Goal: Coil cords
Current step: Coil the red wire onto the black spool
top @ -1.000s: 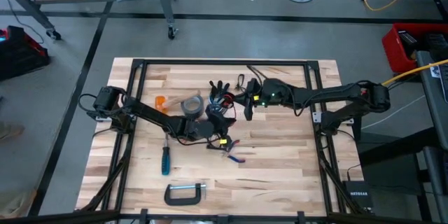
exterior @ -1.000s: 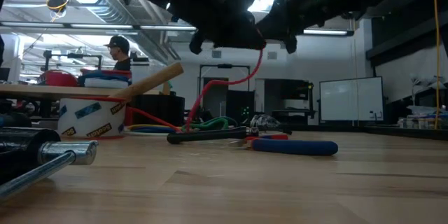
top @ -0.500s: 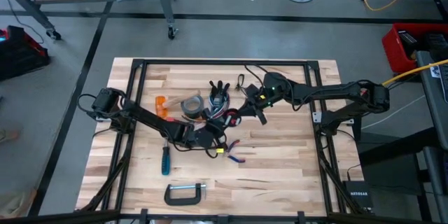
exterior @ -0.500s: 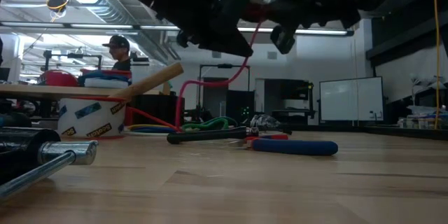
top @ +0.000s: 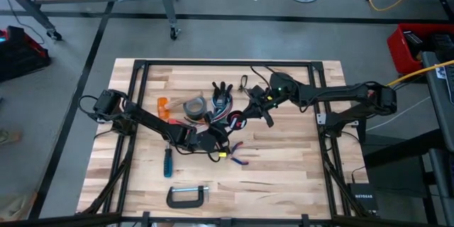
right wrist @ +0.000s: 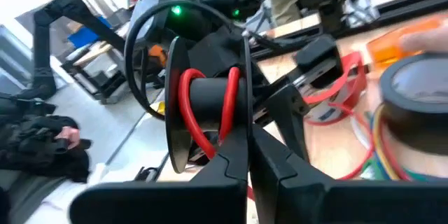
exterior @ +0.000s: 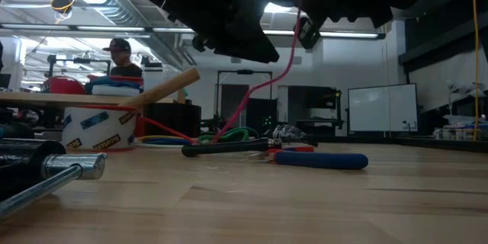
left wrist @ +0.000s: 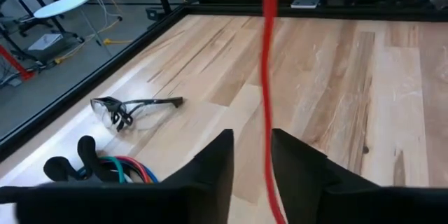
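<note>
Red cord (left wrist: 266, 77) runs slack from the table pile near the grey tape roll (top: 194, 106) up between both arms mid-table, left gripper (left wrist: 250, 155) narrowed with the cord passing between its fingers, right gripper (right wrist: 239, 155) closed on a black spool wound with red cord

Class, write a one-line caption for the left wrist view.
A slack red cord runs between the left gripper fingers to the right of safety glasses.

high: overhead, whole table (top: 284, 177) | low: tabletop, level | wrists: close; all share centre
</note>
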Motion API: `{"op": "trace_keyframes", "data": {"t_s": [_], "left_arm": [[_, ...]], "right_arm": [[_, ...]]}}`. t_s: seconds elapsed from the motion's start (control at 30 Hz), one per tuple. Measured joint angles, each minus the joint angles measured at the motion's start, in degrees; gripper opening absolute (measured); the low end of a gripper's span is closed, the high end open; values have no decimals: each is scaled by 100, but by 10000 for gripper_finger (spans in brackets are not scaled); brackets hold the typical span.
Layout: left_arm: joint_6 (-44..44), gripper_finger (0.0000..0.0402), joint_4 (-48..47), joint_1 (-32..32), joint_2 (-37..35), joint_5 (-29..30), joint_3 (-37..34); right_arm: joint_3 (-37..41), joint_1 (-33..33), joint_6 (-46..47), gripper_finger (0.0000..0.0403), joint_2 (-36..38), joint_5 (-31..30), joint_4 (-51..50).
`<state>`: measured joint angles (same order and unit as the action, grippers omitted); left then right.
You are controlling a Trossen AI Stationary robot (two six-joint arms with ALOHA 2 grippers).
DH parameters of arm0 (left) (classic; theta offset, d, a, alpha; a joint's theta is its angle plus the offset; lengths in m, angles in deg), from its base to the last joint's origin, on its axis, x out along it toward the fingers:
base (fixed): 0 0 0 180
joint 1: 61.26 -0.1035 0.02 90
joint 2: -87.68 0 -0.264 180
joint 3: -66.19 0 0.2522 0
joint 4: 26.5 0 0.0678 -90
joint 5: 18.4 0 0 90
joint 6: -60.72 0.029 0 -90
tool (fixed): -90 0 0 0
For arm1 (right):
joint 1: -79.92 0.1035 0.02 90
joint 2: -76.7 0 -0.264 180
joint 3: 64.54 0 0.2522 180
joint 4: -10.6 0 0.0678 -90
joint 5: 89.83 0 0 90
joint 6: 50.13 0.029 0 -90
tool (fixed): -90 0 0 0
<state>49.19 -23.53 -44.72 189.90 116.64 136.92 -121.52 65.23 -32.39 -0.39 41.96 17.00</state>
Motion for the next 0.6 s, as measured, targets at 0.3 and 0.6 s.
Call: {"op": "trace_keyframes", "data": {"t_s": [0.3,0.6], "left_arm": [[-42,123,60,-2,0,2,-2],[-127,126,215,-76,-2,-8,-2]], "right_arm": [[-2,-2,-606,1,893,-915,-663],[-2,2,-1061,1,1649,-1989,-1718]]}}
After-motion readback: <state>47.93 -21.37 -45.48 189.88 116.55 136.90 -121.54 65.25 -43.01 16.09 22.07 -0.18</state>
